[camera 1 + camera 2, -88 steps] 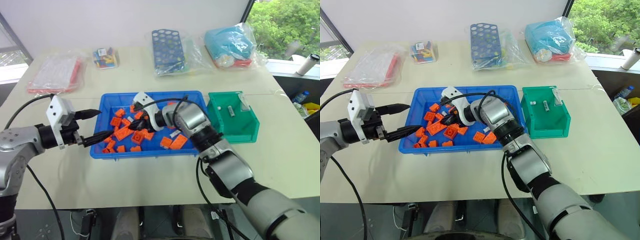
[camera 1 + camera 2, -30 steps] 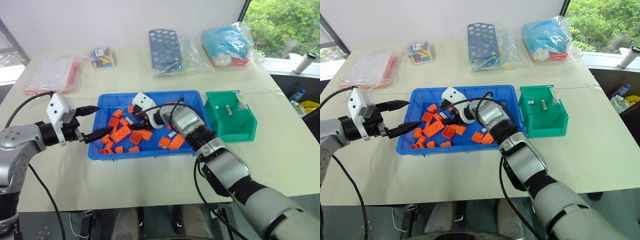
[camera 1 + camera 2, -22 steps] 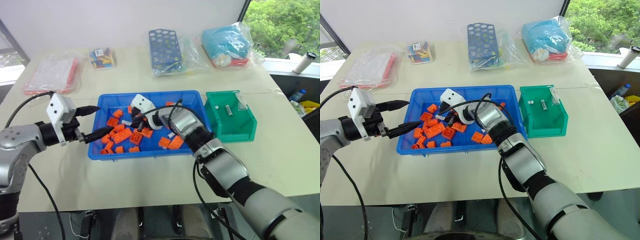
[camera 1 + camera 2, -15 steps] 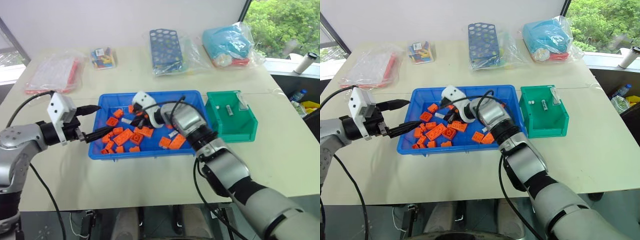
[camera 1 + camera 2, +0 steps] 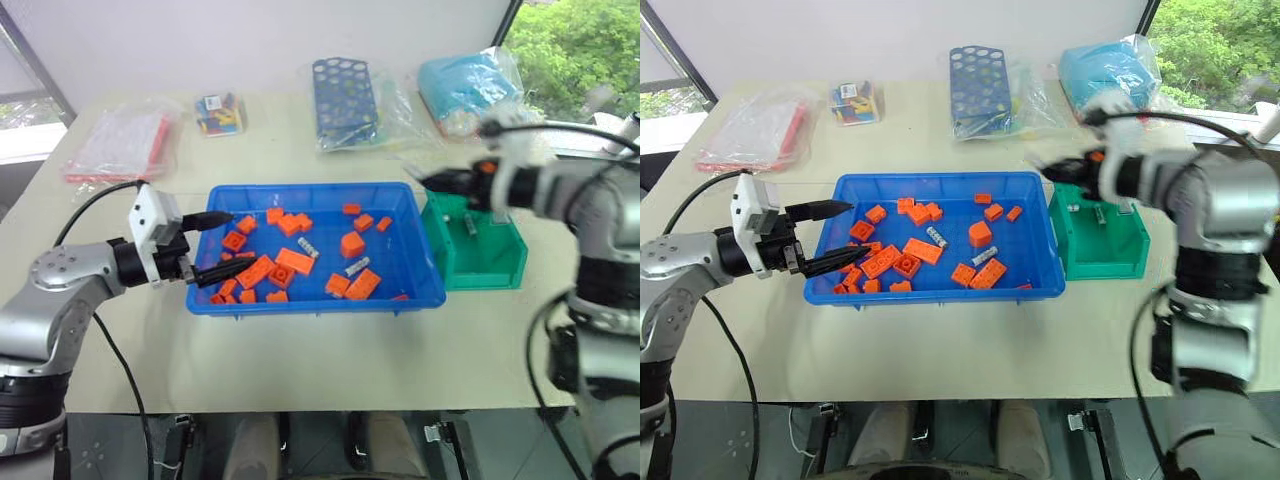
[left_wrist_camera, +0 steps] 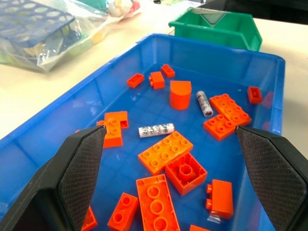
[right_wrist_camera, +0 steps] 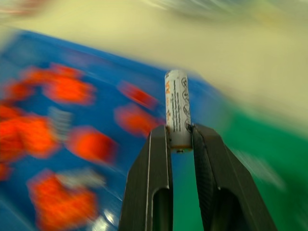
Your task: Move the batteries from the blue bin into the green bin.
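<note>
— Right tool (image 5: pixel 1048 166) is out of the blue bin (image 5: pixel 428 262) now, swung over to the far-left corner of the green bin (image 5: pixel 505 276). Before, it was down among the orange blocks (image 5: pixel 290 263).

— Holding anything?

— Yes. In the right wrist view the two fingers (image 7: pixel 155 163) are pinched narrow on a battery (image 7: pixel 177 115), which stands up past the tips with its printed label facing the camera.

— And the left tool (image 5: pixel 222 245)?

— Spread wide at the left end of the blue bin, empty. One finger is over the rim, the other pokes in low toward the blocks at that end.

— Any batteries left in the blue bin?

— Two that I can see, both lying flat on the bin floor among the blocks: one near the middle (image 5: pixel 309 246), one a little right of it and nearer (image 5: pixel 357 266). The left wrist view shows the same pair (image 6: pixel 156 130) well apart from each other.

— And the green bin?

— Sits on the counter (image 5: pixel 300 350) just right of the blue bin, nearly touching it. At least one battery lies inside (image 5: pixel 469 224).
</note>
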Motion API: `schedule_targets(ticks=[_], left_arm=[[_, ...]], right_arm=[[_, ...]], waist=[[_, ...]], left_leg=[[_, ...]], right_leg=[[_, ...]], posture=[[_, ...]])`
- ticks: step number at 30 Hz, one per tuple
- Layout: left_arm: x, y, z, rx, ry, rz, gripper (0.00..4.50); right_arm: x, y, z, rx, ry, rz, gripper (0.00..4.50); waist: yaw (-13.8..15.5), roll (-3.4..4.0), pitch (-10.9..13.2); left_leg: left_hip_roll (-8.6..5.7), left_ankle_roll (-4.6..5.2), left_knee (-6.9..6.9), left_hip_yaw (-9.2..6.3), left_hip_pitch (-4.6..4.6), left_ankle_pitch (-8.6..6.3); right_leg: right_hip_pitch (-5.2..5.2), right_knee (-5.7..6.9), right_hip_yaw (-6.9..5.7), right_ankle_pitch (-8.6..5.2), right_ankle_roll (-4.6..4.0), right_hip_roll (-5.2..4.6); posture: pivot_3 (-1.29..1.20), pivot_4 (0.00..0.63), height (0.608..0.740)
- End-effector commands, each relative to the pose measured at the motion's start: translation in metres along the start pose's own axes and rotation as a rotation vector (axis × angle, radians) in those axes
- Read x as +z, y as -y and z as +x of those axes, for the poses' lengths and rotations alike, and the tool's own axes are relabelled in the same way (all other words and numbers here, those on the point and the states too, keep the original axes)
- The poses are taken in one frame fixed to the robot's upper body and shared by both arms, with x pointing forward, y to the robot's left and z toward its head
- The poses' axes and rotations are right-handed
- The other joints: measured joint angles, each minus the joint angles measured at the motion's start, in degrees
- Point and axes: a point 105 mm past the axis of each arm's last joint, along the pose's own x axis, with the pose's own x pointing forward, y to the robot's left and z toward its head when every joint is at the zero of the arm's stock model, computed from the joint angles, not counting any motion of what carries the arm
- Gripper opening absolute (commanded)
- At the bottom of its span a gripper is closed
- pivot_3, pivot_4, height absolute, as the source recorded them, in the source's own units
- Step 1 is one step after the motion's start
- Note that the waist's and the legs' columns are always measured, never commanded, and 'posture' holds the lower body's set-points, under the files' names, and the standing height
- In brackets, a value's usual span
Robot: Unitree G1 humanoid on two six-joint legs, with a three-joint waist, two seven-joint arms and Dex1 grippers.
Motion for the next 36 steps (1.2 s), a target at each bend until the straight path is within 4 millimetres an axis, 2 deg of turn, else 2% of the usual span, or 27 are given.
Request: schedule_targets(ticks=[1,3,5,6,7,8,10,12,14,16,19,23,26,30,36], left_arm=[[0.009,-0.002,0.004,-0.019,0.020,0.038,4.50],[0.010,-0.004,0.006,-0.022,0.023,0.042,4.50],[0.012,-0.006,0.007,-0.025,0.025,0.046,4.50],[0.012,-0.007,0.008,-0.026,0.024,0.047,4.50],[0.012,-0.007,0.008,-0.027,0.024,0.048,4.50],[0.012,-0.008,0.008,-0.027,0.024,0.048,4.50],[0.012,-0.009,0.008,-0.027,0.023,0.049,4.50],[0.012,-0.008,0.009,-0.027,0.023,0.051,4.50],[0.013,-0.008,0.009,-0.026,0.023,0.053,4.50],[0.014,-0.008,0.008,-0.021,0.022,0.055,4.50],[0.013,-0.007,0.006,-0.010,0.015,0.058,4.50],[0.015,-0.005,0.002,0.001,0.013,0.058,4.50],[0.013,-0.004,-0.002,0.012,-0.005,0.067,4.50],[0.011,-0.006,-0.007,0.034,-0.021,0.067,4.50],[0.013,-0.006,-0.011,0.054,-0.019,0.068,4.50]], right_arm=[[0.002,0.000,-0.016,-0.042,0.052,-0.031,0.08],[-0.007,0.005,-0.015,-0.081,0.035,-0.046,1.11],[-0.008,0.008,-0.014,-0.109,0.038,-0.070,1.98],[-0.004,0.007,-0.014,-0.110,0.050,-0.095,2.61],[0.002,0.005,-0.013,-0.103,0.067,-0.115,2.88],[0.012,-0.001,-0.011,-0.080,0.099,-0.134,3.40],[0.029,-0.016,-0.006,-0.023,0.152,-0.161,3.40],[0.044,-0.047,0.008,0.088,0.189,-0.193,3.40],[0.048,-0.078,0.023,0.183,0.190,-0.236,3.40],[0.038,-0.108,0.046,0.260,0.150,-0.260,3.40],[0.011,-0.142,0.077,0.324,0.071,-0.362,3.40],[-0.017,-0.158,0.106,0.331,0.007,-0.492,3.40],[-0.026,-0.170,0.126,0.363,-0.017,-0.432,3.40],[-0.030,-0.175,0.141,0.359,-0.028,-0.448,3.40],[-0.052,-0.177,0.159,0.364,-0.089,-0.455,3.40]], waist=[[-0.5,0.00,0.0],[-0.9,0.03,0.0],[-0.9,0.04,0.0],[-0.9,0.05,0.0],[-0.8,0.05,0.0],[-0.7,0.05,0.0],[-0.7,0.11,0.1],[-0.6,0.09,0.1],[-0.5,0.08,0.1],[-0.4,0.07,0.0],[-0.1,0.06,0.0],[0.1,0.05,0.1],[-0.2,-0.03,0.0],[-0.3,-0.02,0.0],[-0.3,-0.03,0.0]], left_leg=[[0.01,0.00,0.01,0.02,0.02,0.00],[0.05,0.00,0.02,0.03,0.08,0.00],[0.07,0.00,0.02,-0.02,0.11,0.00],[0.07,0.00,0.02,-0.02,0.11,0.00],[0.06,0.00,0.02,-0.02,0.10,0.00],[0.06,0.00,0.02,-0.01,0.08,0.00],[0.04,0.00,0.02,0.01,0.06,0.00],[0.04,0.00,0.02,0.01,0.06,0.00],[0.07,0.00,0.01,-0.01,0.06,0.00],[0.08,0.00,0.01,-0.02,0.05,0.00],[0.05,0.00,0.02,-0.01,0.00,0.01],[0.02,0.01,0.12,0.02,-0.08,0.01],[0.02,0.01,0.21,0.03,-0.04,0.01],[0.04,0.00,0.13,0.02,0.02,0.01],[0.04,-0.01,0.09,0.04,0.00,0.02]], right_leg=[[0.00,0.00,0.03,0.00,0.01,0.06],[-0.01,0.04,0.11,0.08,0.14,0.26],[-0.01,0.09,0.10,0.07,0.13,0.37],[-0.01,0.09,0.10,0.07,0.13,0.38],[-0.01,0.09,0.10,0.07,0.13,0.37],[-0.01,0.08,0.10,0.07,0.14,0.36],[-0.03,0.06,0.11,0.08,0.15,0.33],[-0.05,0.07,0.11,0.08,0.15,0.34],[-0.05,0.10,0.10,0.08,0.15,0.36],[-0.03,0.09,0.06,0.08,0.15,0.37],[-0.04,0.09,0.06,0.08,0.15,0.33],[-0.02,0.08,0.03,0.08,0.16,0.27],[0.04,0.08,0.02,0.08,0.16,0.27],[0.03,0.14,0.00,0.09,0.16,0.33],[0.00,0.14,0.00,0.09,0.16,0.33]], posture=[[0.00,0.150,0.737],[0.00,0.150,0.737],[0.00,0.150,0.737],[0.00,0.150,0.737],[0.00,0.150,0.737],[0.00,0.150,0.737],[0.00,0.150,0.737],[0.00,0.150,0.737],[0.00,0.150,0.737],[0.00,0.150,0.737],[0.00,0.150,0.737],[0.00,0.150,0.737],[0.00,0.150,0.737],[0.00,0.150,0.737],[0.00,0.150,0.737]])
